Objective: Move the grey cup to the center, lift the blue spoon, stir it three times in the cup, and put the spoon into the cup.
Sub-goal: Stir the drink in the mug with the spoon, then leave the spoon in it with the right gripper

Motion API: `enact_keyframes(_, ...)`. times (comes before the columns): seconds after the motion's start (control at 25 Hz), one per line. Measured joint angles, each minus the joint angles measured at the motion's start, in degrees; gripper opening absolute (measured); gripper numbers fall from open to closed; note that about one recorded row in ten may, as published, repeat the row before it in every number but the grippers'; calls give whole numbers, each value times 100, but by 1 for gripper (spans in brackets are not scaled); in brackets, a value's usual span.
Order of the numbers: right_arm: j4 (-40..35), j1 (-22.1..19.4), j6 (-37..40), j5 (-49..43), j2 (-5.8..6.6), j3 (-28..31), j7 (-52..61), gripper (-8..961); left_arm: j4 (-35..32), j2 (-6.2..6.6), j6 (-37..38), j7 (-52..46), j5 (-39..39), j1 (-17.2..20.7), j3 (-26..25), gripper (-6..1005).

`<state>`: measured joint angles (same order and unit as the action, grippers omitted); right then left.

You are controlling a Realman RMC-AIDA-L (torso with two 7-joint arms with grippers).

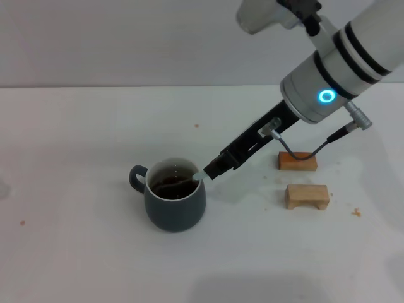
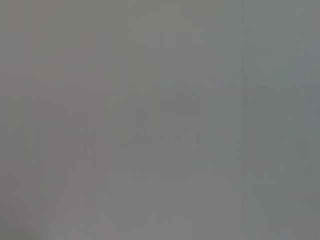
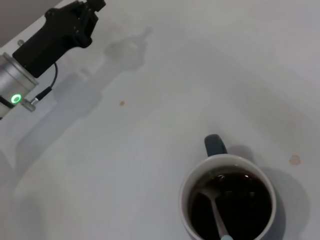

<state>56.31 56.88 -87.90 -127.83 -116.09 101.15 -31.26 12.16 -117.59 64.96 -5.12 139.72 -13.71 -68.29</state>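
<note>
The grey cup (image 1: 175, 211) stands on the white table, its handle pointing to my left, with dark brown liquid inside. The blue spoon (image 1: 187, 181) leans in the cup, its bowl in the liquid and its pale handle over the rim nearest my right gripper. My right gripper (image 1: 211, 170) is at that rim, shut on the handle's end. In the right wrist view the cup (image 3: 186, 192) and the spoon (image 3: 216, 212) show from above. My left gripper (image 3: 92, 6) is parked far off, seen only in the right wrist view.
Two small wooden blocks lie to the right of the cup, one darker (image 1: 297, 161) and one paler (image 1: 307, 196). A few small brown specks (image 1: 196, 125) dot the table. The left wrist view shows only flat grey.
</note>
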Motion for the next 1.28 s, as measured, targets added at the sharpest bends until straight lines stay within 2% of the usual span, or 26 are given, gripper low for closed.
enact_keyframes(0.32,-215,186,81,-17,-21,-17,13,159,-21,1,54,-6,-14,0,0,1)
enact_keyframes(0.96,-220,212,102,-152,-18,36,206,158,-21,22,61,-15,7,32,0,0)
enact_keyframes(1.28,-226,129,42,-235,24,57,287,158,-21,17,98,-3,20,35,0,0)
